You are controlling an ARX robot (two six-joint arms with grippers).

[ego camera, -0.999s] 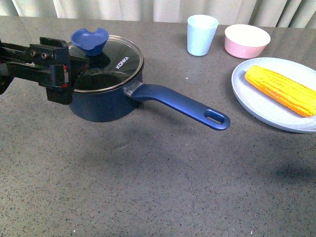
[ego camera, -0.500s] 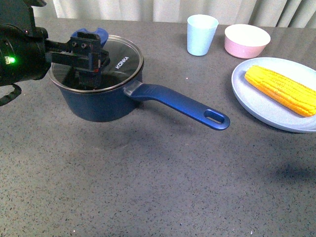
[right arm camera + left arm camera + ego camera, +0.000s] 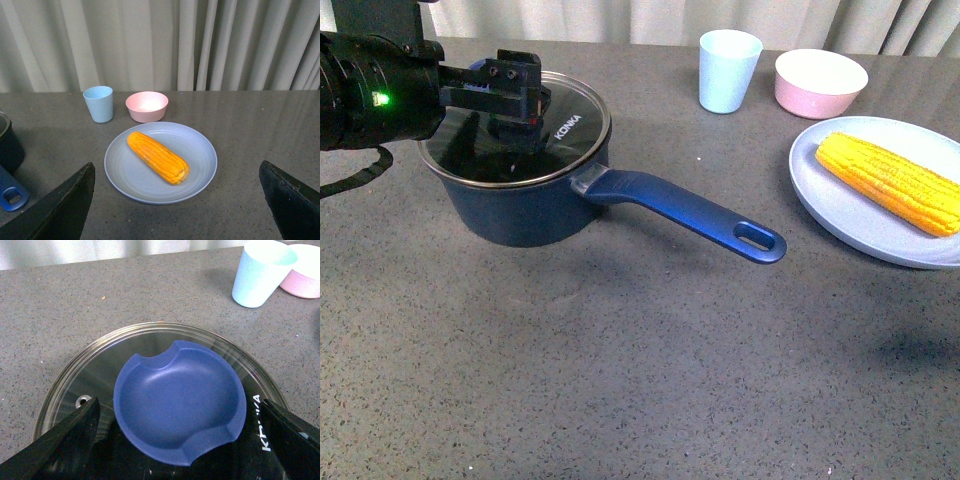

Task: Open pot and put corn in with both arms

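The dark blue pot stands left of centre with its glass lid on and its long handle pointing to the right. My left gripper hovers over the lid, open, its fingers either side of the blue knob without touching it. From the front, the knob is mostly hidden behind the gripper. The corn lies on a pale blue plate at the right. My right gripper is open, held back from the corn and above the table; it is outside the front view.
A light blue cup and a pink bowl stand at the back, between pot and plate. Curtains hang behind the table's far edge. The pot handle's end shows at the edge of the right wrist view.
My left arm has swung from the pot's left side to above the lid, and its open fingers now straddle the knob. Pot, lid and corn have not moved.
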